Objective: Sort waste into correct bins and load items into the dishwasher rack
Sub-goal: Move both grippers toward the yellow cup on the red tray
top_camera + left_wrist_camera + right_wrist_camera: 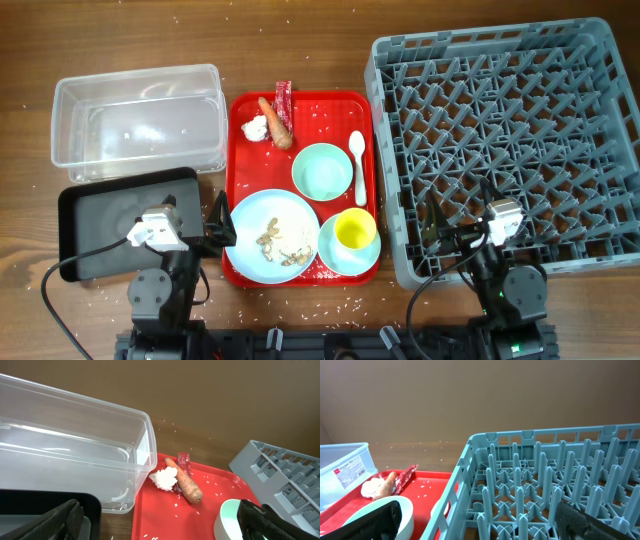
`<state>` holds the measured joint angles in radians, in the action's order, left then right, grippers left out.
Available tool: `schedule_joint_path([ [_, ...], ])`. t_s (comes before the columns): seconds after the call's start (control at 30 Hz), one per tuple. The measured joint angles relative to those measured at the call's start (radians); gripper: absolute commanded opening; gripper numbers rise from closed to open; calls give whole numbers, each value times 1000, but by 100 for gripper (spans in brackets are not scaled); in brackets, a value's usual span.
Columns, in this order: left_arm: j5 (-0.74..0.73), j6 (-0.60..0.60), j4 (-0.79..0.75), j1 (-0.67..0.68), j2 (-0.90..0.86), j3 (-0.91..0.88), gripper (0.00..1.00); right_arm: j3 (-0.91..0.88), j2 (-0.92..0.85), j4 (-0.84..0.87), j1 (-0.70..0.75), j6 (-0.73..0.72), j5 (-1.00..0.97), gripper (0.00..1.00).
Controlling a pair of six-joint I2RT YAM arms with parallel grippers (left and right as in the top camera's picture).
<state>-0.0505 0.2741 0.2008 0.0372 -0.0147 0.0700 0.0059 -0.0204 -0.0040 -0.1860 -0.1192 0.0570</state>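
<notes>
Nothing is sorted yet. The tub [135, 75], black tray [100, 212] and rack [500, 130] hold nothing. The wrapper [283, 95], tissue [256, 128], carrot [276, 122], mint bowl [322, 171], blue bowl [331, 252], cup [352, 231], spoon [358, 165] and plate [272, 212] with scraps [275, 243] sit on the central red tray [240, 110]. The left gripper [220, 222] and right gripper [438, 232] hang released, empty.

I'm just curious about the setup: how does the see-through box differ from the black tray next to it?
The clear tub is see-through; the black tray is opaque and glossy. The tub has tall walls, the tray low ones. The tub lies farther from the robot, the tray nearer. Both are rectangular with rounded corners, similar in footprint, and sit left of the red tray.
</notes>
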Motion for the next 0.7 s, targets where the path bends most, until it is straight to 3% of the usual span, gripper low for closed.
schedule_joint_path([
  [0.43, -2, 1, -1, 0, 0, 0, 100, 0, 0, 28, 0, -15, 5, 100],
  [0.6, -82, 88, -215, 0, -1, -6, 99, 19, -1, 234, 0, -90, 114, 100],
  [0.7, -113, 122, -163, 0, -57, 63, 99, 134, -42, 208, 0, -101, 159, 100],
])
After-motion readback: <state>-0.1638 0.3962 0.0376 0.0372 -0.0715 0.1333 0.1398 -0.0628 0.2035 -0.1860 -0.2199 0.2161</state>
